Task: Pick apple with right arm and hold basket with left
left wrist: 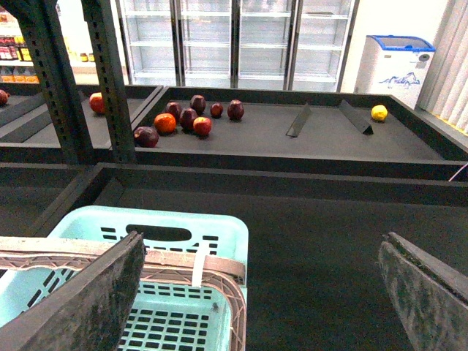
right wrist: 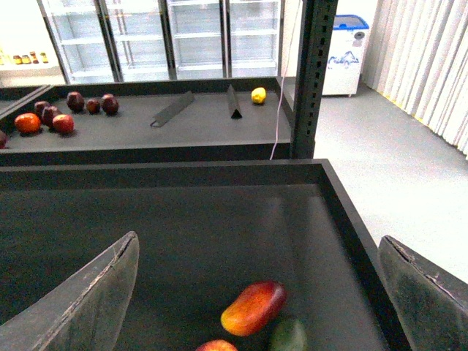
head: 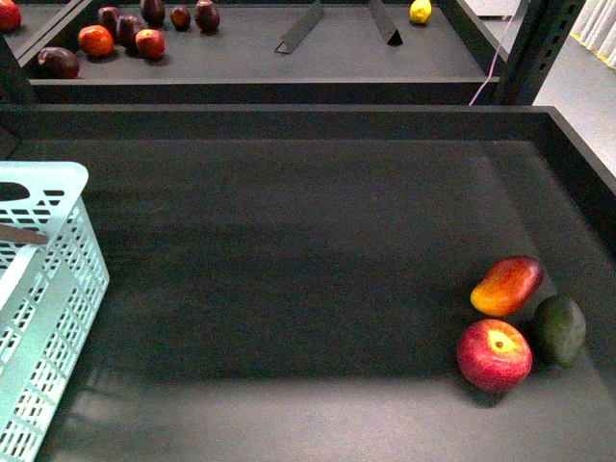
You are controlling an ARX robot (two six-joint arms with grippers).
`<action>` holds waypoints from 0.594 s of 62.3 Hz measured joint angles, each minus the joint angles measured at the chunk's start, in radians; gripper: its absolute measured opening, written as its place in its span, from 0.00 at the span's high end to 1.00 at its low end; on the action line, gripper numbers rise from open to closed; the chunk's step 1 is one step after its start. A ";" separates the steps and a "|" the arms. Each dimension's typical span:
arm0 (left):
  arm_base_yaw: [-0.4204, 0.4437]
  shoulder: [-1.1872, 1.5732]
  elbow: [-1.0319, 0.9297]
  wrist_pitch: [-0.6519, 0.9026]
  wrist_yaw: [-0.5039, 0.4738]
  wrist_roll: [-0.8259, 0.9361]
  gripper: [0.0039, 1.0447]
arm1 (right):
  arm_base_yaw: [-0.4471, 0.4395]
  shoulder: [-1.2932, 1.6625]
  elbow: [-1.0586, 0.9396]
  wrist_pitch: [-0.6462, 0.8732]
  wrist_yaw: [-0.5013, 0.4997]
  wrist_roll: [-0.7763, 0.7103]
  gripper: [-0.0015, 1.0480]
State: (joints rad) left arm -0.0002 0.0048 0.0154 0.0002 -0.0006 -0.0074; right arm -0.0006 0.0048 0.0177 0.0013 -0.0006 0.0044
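Left gripper [left wrist: 261, 245], jaws spread wide and empty, hangs above the basket [head: 43, 289] handle [left wrist: 168, 259]; right gripper [right wrist: 257, 241], equally wide and empty, hovers above the apple [head: 494, 353] at the tray's near right; mango [head: 506, 285] just beyond.

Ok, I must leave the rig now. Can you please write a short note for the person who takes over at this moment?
Left hand: open, empty, over the basket by its handle, not gripping it.
Right hand: open, empty, above the fruit corner.
Apple: lies on the dark tray, front right, beside a mango and a dark green fruit.
Done: nothing gripped yet.
Left: right hand picks the apple; left hand holds the basket.
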 joint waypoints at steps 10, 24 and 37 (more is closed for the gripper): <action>0.000 0.000 0.000 0.000 0.000 0.000 0.07 | 0.000 0.000 0.000 0.000 0.000 0.000 0.08; 0.000 0.000 0.000 0.000 0.000 0.000 0.07 | 0.000 0.000 0.000 0.000 0.000 0.000 0.08; -0.022 0.027 0.021 -0.062 -0.089 -0.031 0.07 | 0.000 0.000 0.000 0.000 0.000 0.000 0.08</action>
State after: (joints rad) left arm -0.0219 0.0322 0.0368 -0.0616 -0.0895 -0.0383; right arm -0.0006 0.0048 0.0177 0.0013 -0.0006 0.0040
